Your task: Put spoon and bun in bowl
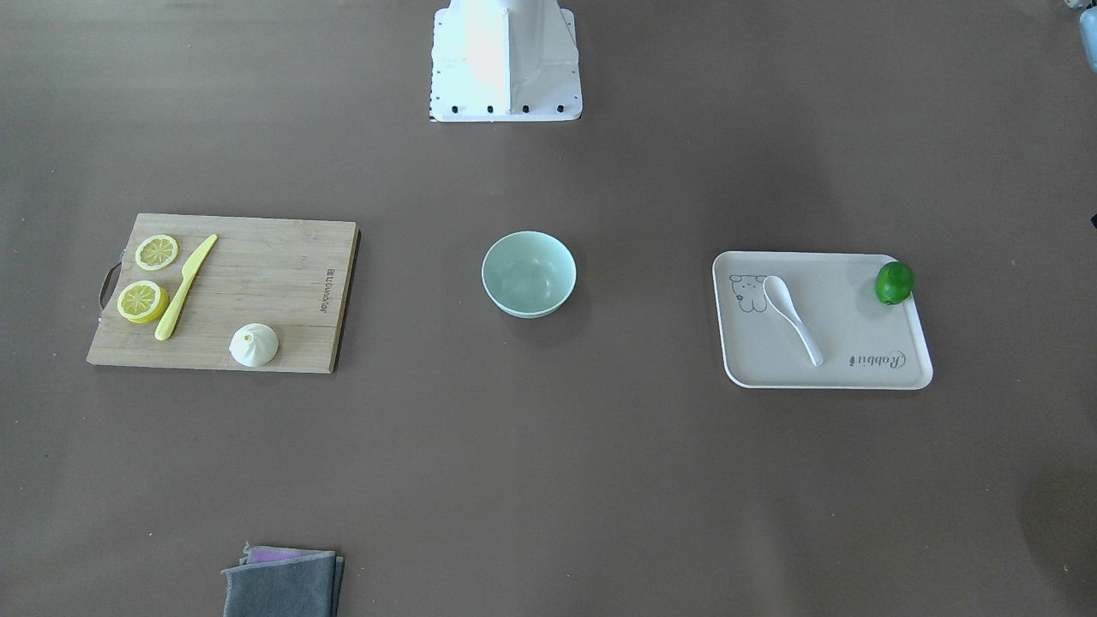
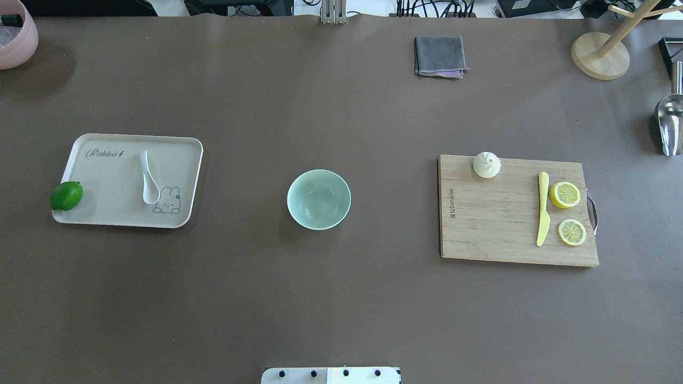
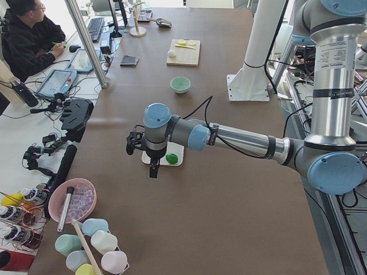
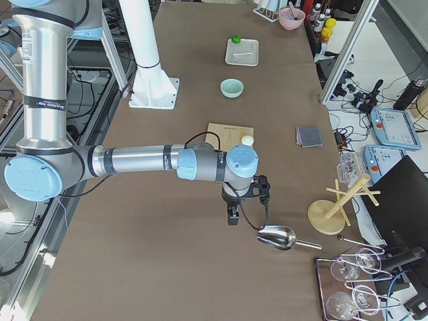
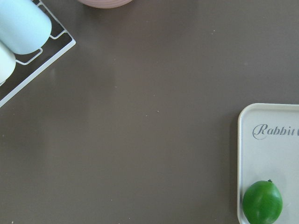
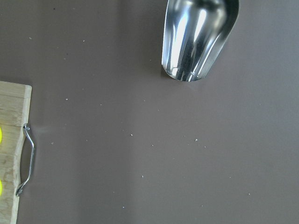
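Observation:
The white spoon (image 2: 148, 176) lies on the beige tray (image 2: 176, 146) at the left of the overhead view. The mint-green bowl (image 2: 318, 199) stands empty at the table's middle. The cream bun (image 2: 486, 165) sits at the far edge of the wooden cutting board (image 2: 496, 229) on the right. My left gripper (image 3: 152, 171) hangs over the table beside the tray's lime end. My right gripper (image 4: 231, 217) hangs between the board and a metal scoop (image 4: 277, 237). Both grippers show only in side views, so I cannot tell whether they are open or shut.
A green lime (image 2: 66, 195) sits on the tray's corner. Two lemon slices (image 2: 564, 194) and a yellow knife (image 2: 542, 208) lie on the board. A grey cloth (image 2: 439, 56), a wooden stand (image 2: 600, 53) and a pink bowl (image 2: 16, 34) are at the far edge.

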You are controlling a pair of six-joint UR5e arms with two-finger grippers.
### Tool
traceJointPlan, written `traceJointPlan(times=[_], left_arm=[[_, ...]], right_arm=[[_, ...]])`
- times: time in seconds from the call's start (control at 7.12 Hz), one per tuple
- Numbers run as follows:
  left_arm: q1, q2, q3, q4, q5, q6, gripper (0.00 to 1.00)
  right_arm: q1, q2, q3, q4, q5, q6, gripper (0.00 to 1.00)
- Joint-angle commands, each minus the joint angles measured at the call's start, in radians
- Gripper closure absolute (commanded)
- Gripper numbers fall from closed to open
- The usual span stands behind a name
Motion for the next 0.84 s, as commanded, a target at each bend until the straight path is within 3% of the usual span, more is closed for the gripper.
traceJointPlan(times=[0.0,0.14,0.42,0.56,0.7], left_arm=[[0.043,-0.007,0.003,-0.154,-0.007,-0.089,0.02],[0.103,-0.016,0.006,-0.263,-0.002,-0.1,0.02],[0.166,-0.082,0.026,-0.314,-0.002,-0.5,0.02],[0.253,-0.088,0.038,-0.348,0.022,-0.51,0.02],[0.301,-0.09,0.042,-0.383,0.118,-0.501,0.02]], right_arm=[[0.0,0.009,0.0,0.018,0.015,-0.002,0.0],[0.0,0.008,-0.002,0.037,0.022,0.0,0.0],[0.0,0.009,0.007,0.05,0.045,0.0,0.0],[-0.002,0.017,0.007,0.052,0.07,0.0,0.0],[-0.018,0.046,-0.002,0.052,0.07,0.0,0.0]])
